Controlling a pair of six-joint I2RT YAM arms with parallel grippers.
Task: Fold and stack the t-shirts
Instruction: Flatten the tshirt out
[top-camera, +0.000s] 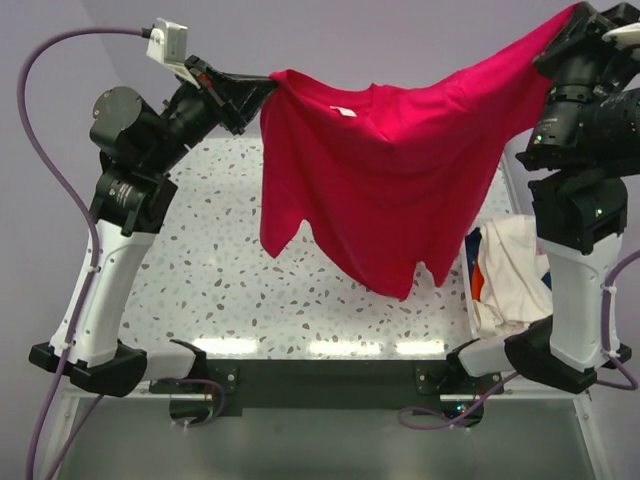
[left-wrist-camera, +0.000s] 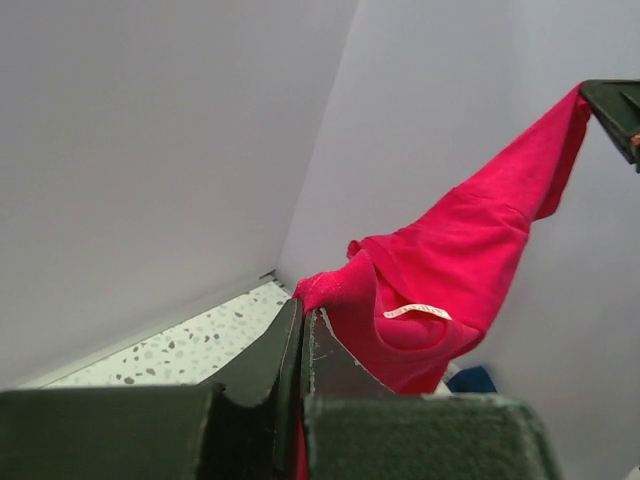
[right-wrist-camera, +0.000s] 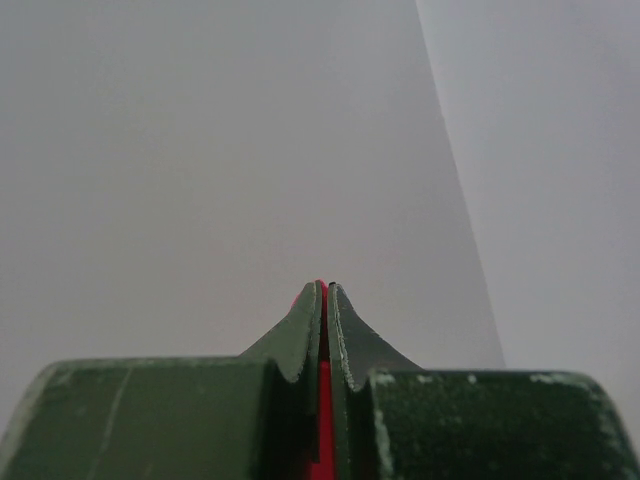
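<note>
The crimson-red t-shirt (top-camera: 390, 170) hangs stretched in the air between my two grippers, well above the speckled table (top-camera: 200, 280). My left gripper (top-camera: 268, 88) is shut on its left shoulder by the collar; the wrist view shows the red cloth (left-wrist-camera: 440, 290) with its white neck label and my shut left gripper (left-wrist-camera: 303, 315). My right gripper (top-camera: 572, 18) is shut on the shirt's far right corner, high at the top right. In the right wrist view a thin strip of red cloth (right-wrist-camera: 325, 400) shows between the closed fingers (right-wrist-camera: 325, 290).
A heap of other shirts, cream-white (top-camera: 515, 260) with orange and dark blue showing (top-camera: 480, 280), lies at the table's right edge beside the right arm. A blue piece shows under the red shirt in the left wrist view (left-wrist-camera: 470, 380). Pale walls stand behind.
</note>
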